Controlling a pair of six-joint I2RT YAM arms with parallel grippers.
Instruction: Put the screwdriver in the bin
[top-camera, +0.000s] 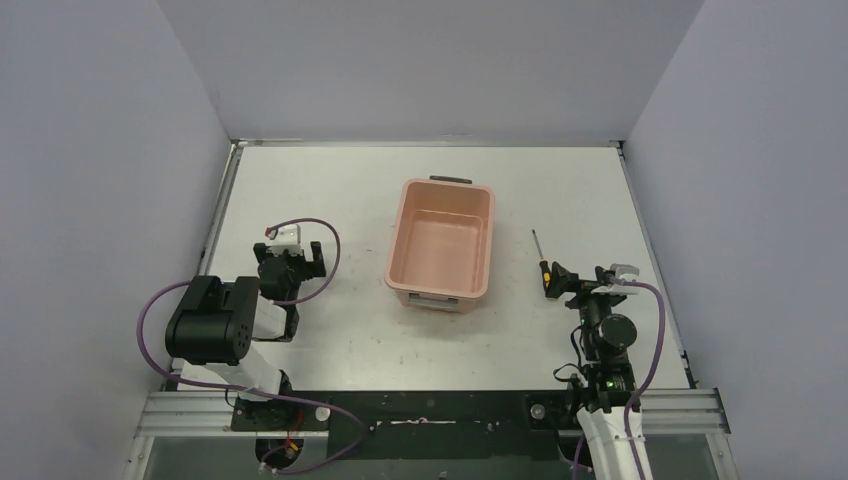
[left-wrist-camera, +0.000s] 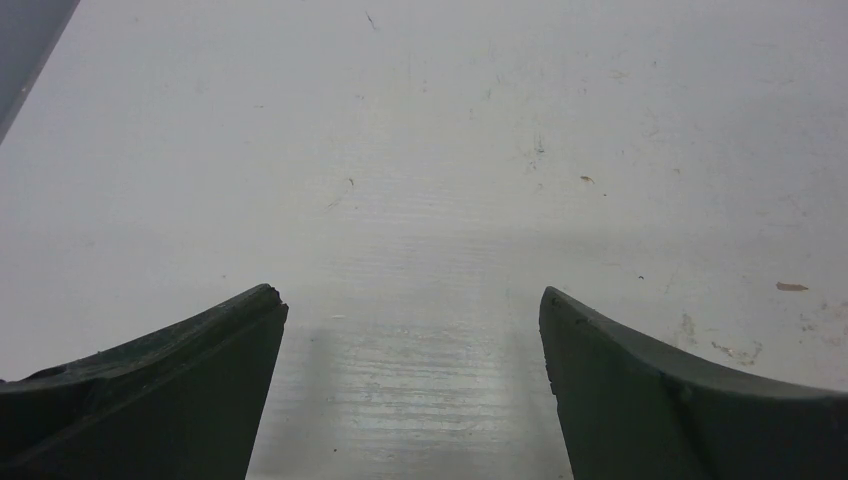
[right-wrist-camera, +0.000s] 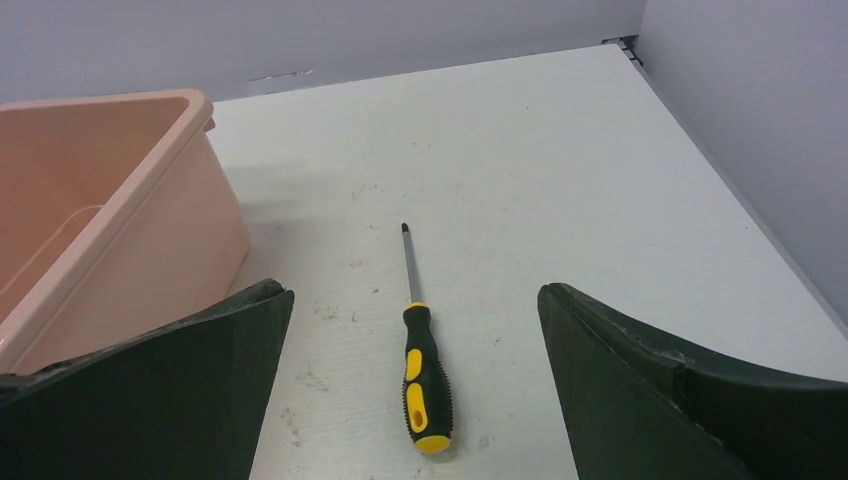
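From the top, a slim metal-shafted screwdriver (top-camera: 541, 262) with a black-and-yellow handle is lying on the white bench (top-camera: 300, 190), at 3 o'clock from the rounded salmon-pink plastic bin (top-camera: 404, 235). In the left wrist view, the left hand (left-wrist-camera: 412, 300) is hanging spread over scuffed bench. In the right wrist view, the right hand (right-wrist-camera: 412, 292) is hovering spread either side of the ribbed handle.

The black-and-yellow screwdriver (right-wrist-camera: 417, 340) lies flat, tip pointing away, just right of the empty salmon-pink bin (right-wrist-camera: 150, 250).

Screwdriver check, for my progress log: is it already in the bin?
No, the screwdriver lies on the table, right of the bin.
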